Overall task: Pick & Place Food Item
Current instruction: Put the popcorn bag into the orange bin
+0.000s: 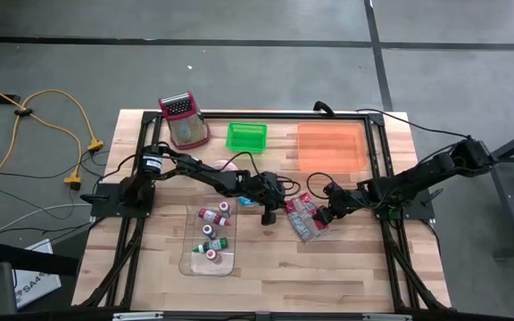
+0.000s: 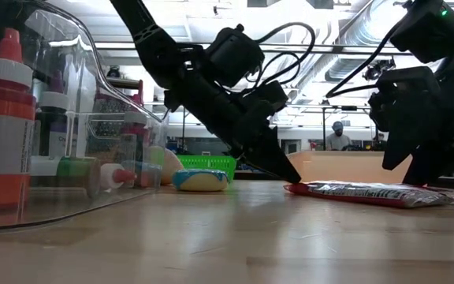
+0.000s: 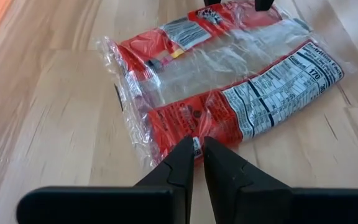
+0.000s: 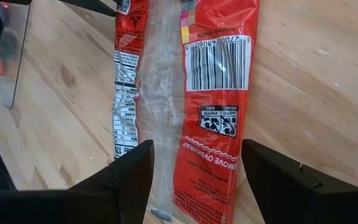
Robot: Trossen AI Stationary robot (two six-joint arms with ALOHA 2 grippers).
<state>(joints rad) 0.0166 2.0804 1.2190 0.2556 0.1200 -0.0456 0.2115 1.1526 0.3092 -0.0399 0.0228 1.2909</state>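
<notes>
A red and clear food packet (image 1: 303, 218) lies flat on the wooden table (image 1: 346, 267) near its middle. My left gripper (image 1: 269, 217) reaches in from the table's left and is shut at the packet's left end (image 2: 296, 187). My right gripper (image 1: 326, 214) hangs open over the packet's right end. In the right wrist view its fingers (image 4: 135, 168) stand on either side of the packet (image 4: 210, 74); I see no touch. My left gripper (image 3: 197, 148) pinches the packet's near edge (image 3: 196, 138), on the red printed strip beside the nutrition label, between its two fingertips. The fingers slant down at it from the table's left. The packet stays flat on the table.
A clear tray (image 1: 211, 239) with several small bottles lies at the near left. A small blue and yellow item (image 2: 200, 180) sits beside the left arm. At the far side stand a green basket (image 1: 246, 135), an orange tray (image 1: 331, 147) and a red and metal grater.
</notes>
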